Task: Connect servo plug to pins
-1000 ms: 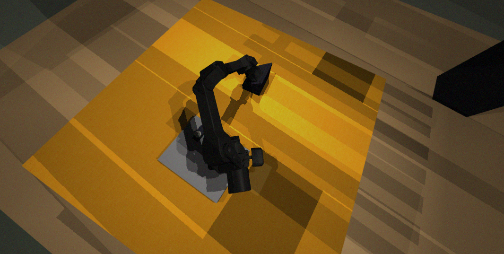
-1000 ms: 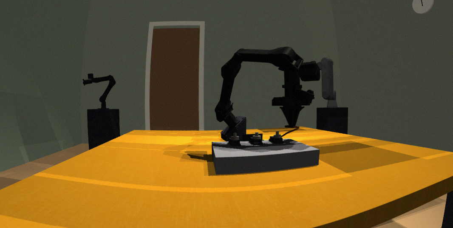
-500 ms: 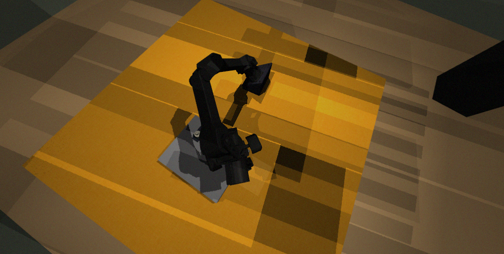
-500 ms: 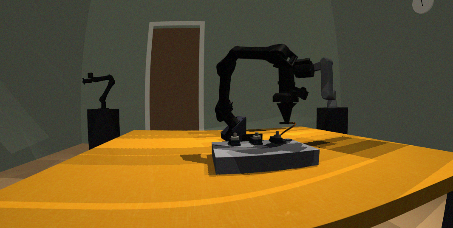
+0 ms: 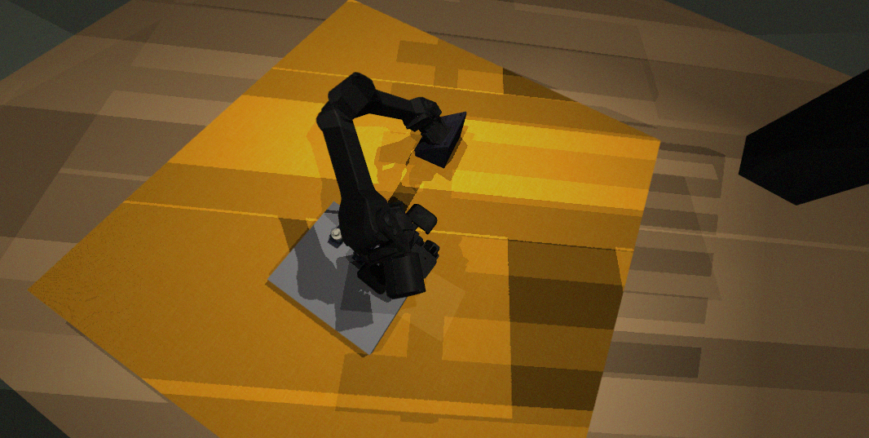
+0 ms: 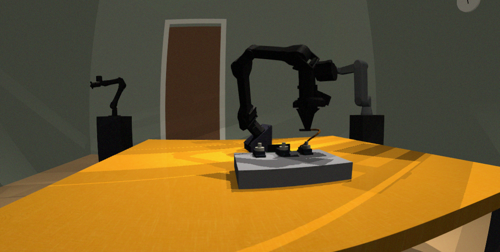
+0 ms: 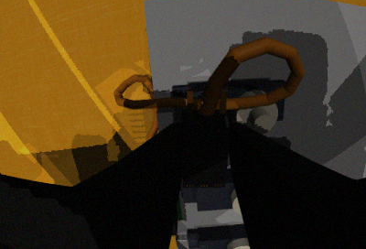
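My gripper [image 6: 307, 127] [image 7: 206, 133] points down, shut on the dark flat plug [image 6: 303, 129] [image 7: 204, 173], high above the grey block [image 5: 285, 273] [image 6: 293, 177] [image 7: 183, 16]. Small orange marks show along the plug's lower edge in the wrist view. The orange-brown lead [image 6: 318, 132] [image 7: 267, 47] loops out from the plug and runs down to the right-hand servo in the exterior view. Servos with pale round tops, one at the left [image 6: 259, 149], one in the middle [image 6: 283, 149] and one at the right [image 6: 306, 148], stand on the block. The marked pins and coloured band cannot be made out.
The arm's dark base [image 5: 440, 142] [image 6: 264, 136] stands on the yellow table [image 5: 200, 313] [image 6: 140, 211] behind the block. A pale round servo top [image 7: 258, 112] lies below and beside the fingers in the wrist view. Strong shadows cross the table and block.
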`<state>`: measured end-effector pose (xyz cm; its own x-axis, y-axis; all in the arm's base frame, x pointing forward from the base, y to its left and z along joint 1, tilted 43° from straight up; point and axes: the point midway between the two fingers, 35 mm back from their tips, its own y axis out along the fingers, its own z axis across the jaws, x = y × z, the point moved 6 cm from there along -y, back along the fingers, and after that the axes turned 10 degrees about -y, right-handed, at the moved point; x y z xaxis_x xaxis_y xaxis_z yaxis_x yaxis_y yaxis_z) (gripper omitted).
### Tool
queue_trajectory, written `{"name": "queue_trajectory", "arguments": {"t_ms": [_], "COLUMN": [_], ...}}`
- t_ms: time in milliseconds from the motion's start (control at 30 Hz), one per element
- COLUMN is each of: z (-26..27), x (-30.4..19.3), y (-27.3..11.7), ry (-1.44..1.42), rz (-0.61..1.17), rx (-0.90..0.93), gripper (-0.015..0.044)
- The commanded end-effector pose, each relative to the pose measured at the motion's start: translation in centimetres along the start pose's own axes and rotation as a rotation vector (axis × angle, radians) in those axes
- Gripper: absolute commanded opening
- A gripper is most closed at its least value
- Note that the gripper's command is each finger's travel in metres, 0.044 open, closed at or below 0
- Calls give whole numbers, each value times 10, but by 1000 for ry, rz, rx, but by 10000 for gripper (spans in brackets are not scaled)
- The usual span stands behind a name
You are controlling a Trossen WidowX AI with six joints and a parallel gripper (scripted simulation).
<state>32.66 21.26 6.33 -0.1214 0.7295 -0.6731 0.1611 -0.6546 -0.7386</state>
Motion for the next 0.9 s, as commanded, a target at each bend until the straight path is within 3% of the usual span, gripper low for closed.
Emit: {"name": "queue_trajectory", "arguments": {"t_ms": [0,867], "z": [11,75], "x": [-7,-41], "y": [-1,3], "ry": [-155,-1064], "rz": [-3,-3], "rx": [2,5], "gripper": [0,0]}}
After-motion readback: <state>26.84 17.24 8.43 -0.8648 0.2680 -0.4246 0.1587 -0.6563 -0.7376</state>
